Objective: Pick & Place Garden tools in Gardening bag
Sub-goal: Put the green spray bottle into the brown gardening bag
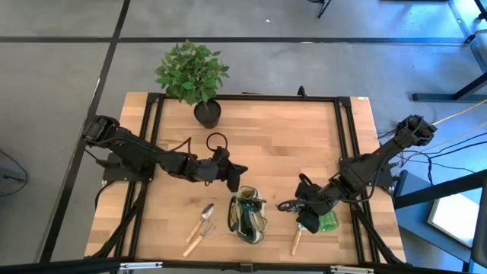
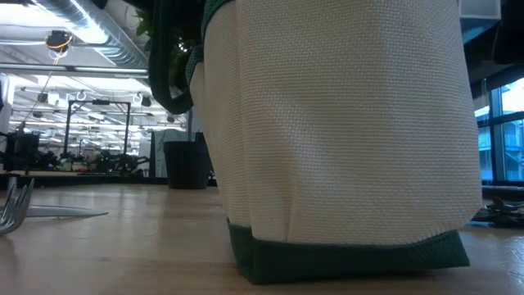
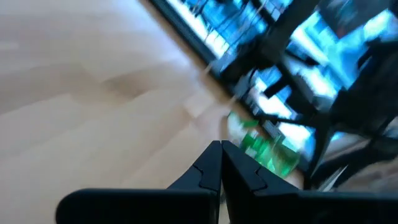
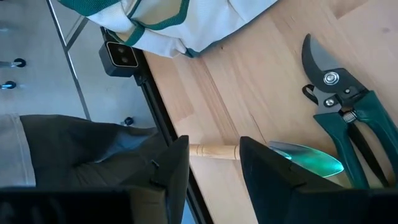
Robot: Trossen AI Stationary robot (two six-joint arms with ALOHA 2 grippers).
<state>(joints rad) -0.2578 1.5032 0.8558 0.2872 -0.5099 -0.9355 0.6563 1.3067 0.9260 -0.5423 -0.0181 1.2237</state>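
Pale butcher-block table (image 1: 281, 152), black frame around it. High view: gardening bag (image 1: 249, 215) sits near the front edge, about mid-table, mouth up. Left of it lie a trowel (image 1: 205, 217) and a hand fork (image 1: 196, 240), wooden handles, side by side. Left gripper (image 1: 235, 176) is over bare wood just behind the bag, fingers pressed together, holding nothing. A dark loop of the left arm's own cable shows behind it, near the potted plant (image 1: 194, 74) at the back edge. Right gripper (image 1: 307, 216) is well above a cluster right of the bag: green spray bottle (image 1: 328, 220), a wooden-handled tool (image 1: 297, 240) pointing toward the front edge.

Low view: bag fabric (image 2: 344, 139) fills most of the frame, cream weave with a green base band. Fork tines (image 2: 15, 205) at the far left, black pot (image 2: 187, 164) behind.

Left wrist view: two fingertips (image 3: 211, 168) meet tip to tip, empty. Green bottle (image 3: 264, 146) blurred beyond.

Right wrist view: fingers (image 4: 267, 165) partly apart, above a wooden handle (image 4: 214, 150) whose metal blade reflects green. The pads are well above it, not touching it. Dark-green pruners (image 4: 342, 112) lie just beside, blades closed. Bag's rim (image 4: 168, 22) farther off.
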